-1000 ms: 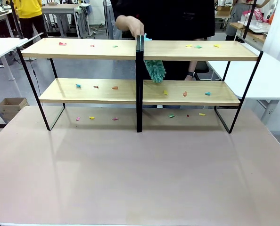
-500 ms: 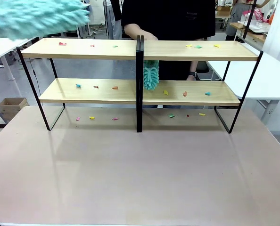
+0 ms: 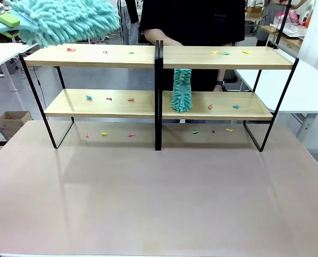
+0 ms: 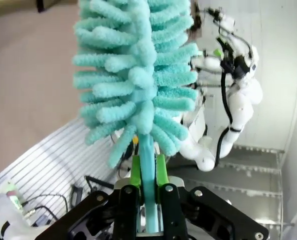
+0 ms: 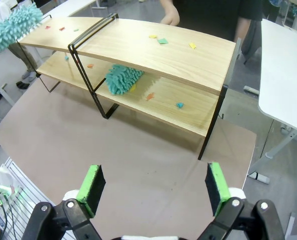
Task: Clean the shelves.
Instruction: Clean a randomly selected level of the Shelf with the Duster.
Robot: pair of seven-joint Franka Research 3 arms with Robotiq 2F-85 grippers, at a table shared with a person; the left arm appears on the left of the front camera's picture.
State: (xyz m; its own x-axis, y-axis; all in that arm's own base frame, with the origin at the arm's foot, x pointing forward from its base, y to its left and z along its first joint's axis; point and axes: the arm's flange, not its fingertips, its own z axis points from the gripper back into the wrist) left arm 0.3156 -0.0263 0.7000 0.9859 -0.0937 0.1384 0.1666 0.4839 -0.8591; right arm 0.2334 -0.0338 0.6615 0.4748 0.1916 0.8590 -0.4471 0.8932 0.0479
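Observation:
The shelves (image 3: 95,55) stand at the far side of the table, with small coloured paper scraps (image 3: 104,52) on their boards. My left gripper (image 4: 147,175) is shut on the handle of a fluffy teal duster (image 4: 138,75). In the front view that duster (image 3: 62,21) hovers above the top left board's left end. A person behind the shelves holds a second teal duster (image 3: 181,90) upright on the lower right board, hand (image 3: 167,40) at the central post. My right gripper (image 5: 153,186) is open above the table, well short of the shelves (image 5: 188,55).
More scraps (image 3: 104,134) lie on the brown table (image 3: 159,203) under the shelves. White tables (image 3: 309,85) flank the shelves at both sides. A cardboard box (image 3: 13,120) sits on the floor at the left.
My left gripper's duster has come into the front view at the top left and moved right. The person's duster has moved a little right along the lower right board, away from the central post.

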